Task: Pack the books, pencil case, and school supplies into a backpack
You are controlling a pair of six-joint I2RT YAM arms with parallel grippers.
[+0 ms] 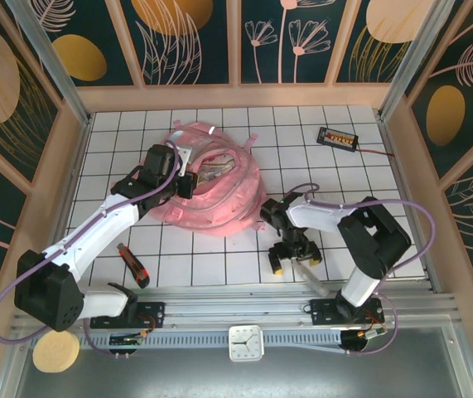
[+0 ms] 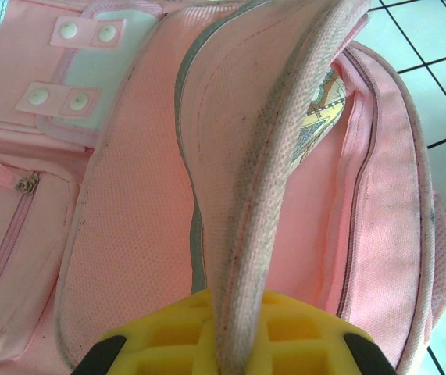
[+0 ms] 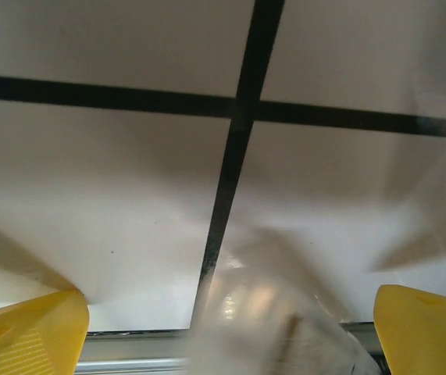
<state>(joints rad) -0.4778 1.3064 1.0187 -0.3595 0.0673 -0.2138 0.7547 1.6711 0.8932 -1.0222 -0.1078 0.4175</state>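
The pink backpack point(image 1: 219, 203) lies in the middle of the table with its mouth held open. My left gripper point(image 1: 188, 184) is shut on the backpack's grey-pink rim point(image 2: 262, 195), which runs up from between the yellow fingers point(image 2: 160, 344). Inside the opening a patch of pale yellow printed cover point(image 2: 316, 117) shows, perhaps one of the books. The pencil case is out of view. My right gripper point(image 1: 290, 259) points down at the table near the front edge, jaws wide apart. A blurred whitish translucent thing point(image 3: 285, 320), perhaps a school supply, lies between its fingertips point(image 3: 27, 336); whether they touch it I cannot tell.
A red-and-black utility knife point(image 1: 134, 265) lies at the front left. A small black box with orange marks point(image 1: 338, 138) and its wire sit at the back right. Wooden walls ring the gridded table point(image 1: 219, 265). A clock point(image 1: 246, 342) sits below the arm rail.
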